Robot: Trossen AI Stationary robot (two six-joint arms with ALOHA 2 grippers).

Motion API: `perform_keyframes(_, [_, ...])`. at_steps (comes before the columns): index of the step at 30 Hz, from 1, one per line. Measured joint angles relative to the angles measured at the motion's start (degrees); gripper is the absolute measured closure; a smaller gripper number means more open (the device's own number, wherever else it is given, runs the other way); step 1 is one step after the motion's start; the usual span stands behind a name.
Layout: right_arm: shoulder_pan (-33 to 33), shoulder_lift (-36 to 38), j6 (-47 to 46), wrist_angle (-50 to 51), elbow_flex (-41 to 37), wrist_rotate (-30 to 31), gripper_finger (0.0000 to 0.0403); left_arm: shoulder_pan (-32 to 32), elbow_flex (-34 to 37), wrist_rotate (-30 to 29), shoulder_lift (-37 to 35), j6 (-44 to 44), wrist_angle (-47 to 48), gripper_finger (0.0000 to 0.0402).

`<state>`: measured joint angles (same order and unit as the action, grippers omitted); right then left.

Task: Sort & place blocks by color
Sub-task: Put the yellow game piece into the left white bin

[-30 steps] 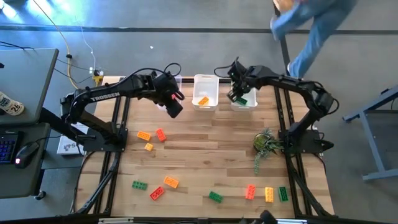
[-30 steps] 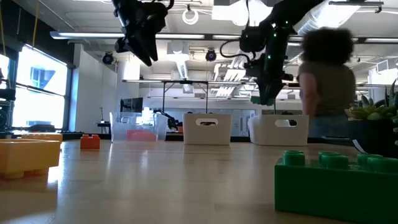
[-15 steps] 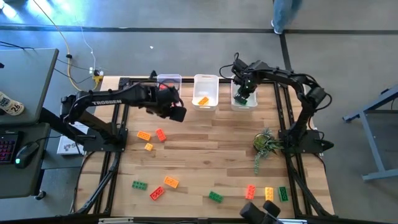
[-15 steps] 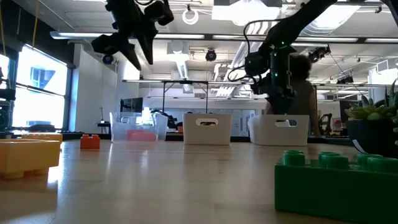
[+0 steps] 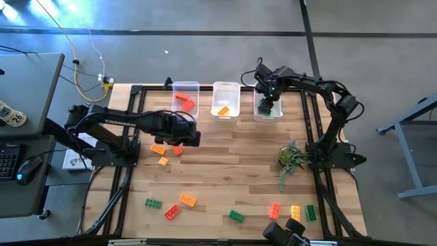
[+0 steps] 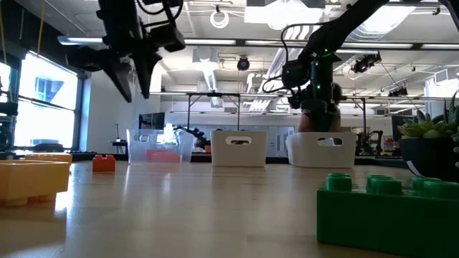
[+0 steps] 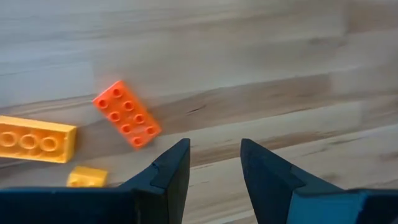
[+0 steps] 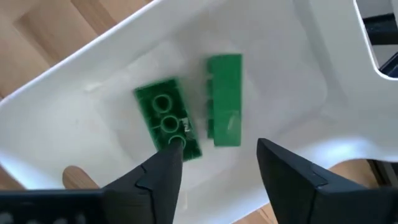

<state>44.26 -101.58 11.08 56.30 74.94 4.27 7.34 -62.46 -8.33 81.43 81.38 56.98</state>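
My left gripper (image 5: 186, 139) is open and hovers over the left part of the table, just beside a red block (image 5: 177, 149). The left wrist view shows that red block (image 7: 126, 115), an orange-yellow block (image 7: 34, 140) and a small yellow one (image 7: 87, 177) lying flat on the wood ahead of my open left gripper (image 7: 214, 146). My right gripper (image 5: 268, 101) is open over the right clear bin (image 5: 276, 115). Two green blocks (image 8: 168, 118) (image 8: 224, 99) lie on that bin's floor below my right gripper (image 8: 214, 155). More blocks lie near the table's near edge.
Three clear bins stand in a row at the far edge: the left one (image 5: 194, 87) holds two red blocks (image 5: 184, 102), the middle one (image 5: 234, 87) an orange block (image 5: 222, 110). A plant sprig (image 5: 292, 157) lies at the right. Blocks (image 5: 172, 212) (image 5: 236, 216) (image 5: 295, 213) are scattered along the near side.
My left gripper has swung from beside the left bin at the far edge toward the near edge and down, ending over the red and orange blocks on the table's left. My right gripper has stayed over the right bin. A person beyond the far edge has walked out of view.
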Motion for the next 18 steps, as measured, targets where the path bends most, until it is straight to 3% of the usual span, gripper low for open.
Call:
perform_keyframes(9, [-0.03,2.30,0.66,1.08,0.00,-0.33,0.0199,1.72,1.47,3.62,-0.18,-12.44,11.40,0.0271])
perform_keyframes(18, [-0.03,6.25,-5.62,1.72,0.00,-1.44,0.0199,6.12,1.43,3.74,-0.79,-36.45,20.38,0.0271])
